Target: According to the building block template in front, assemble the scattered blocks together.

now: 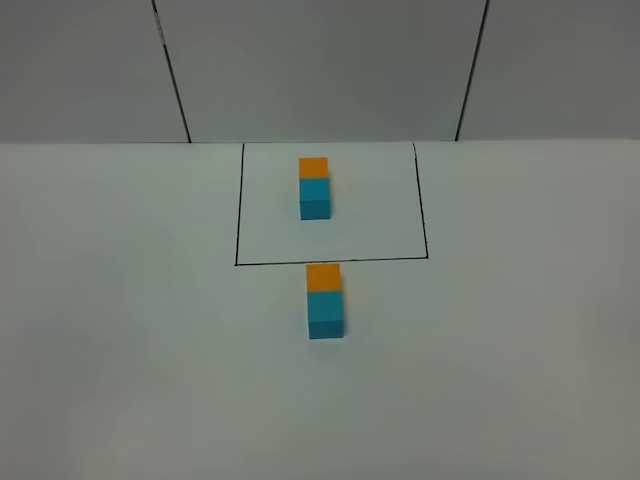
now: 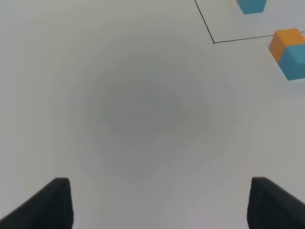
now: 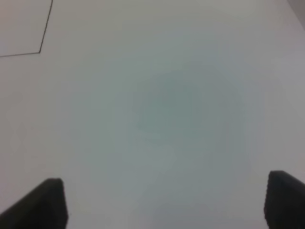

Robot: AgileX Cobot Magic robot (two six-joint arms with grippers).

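Both arms hang over bare desk, out of the exterior high view: left pincer and right pincer are each spread wide w/ nothing between the tips, only the dark fingertips showing, cut off at the frame edge. Left wrist cam catches the scattered blocks, orange touching blue, well ahead of the left pincer & off to one side, just outside the black outline; template there is a clipped blue corner. Right wrist cam shows no blocks, only an outline corner; exterior high alone shows the building block template whole inside the outline, w/ the joined blocks just outside its near line.
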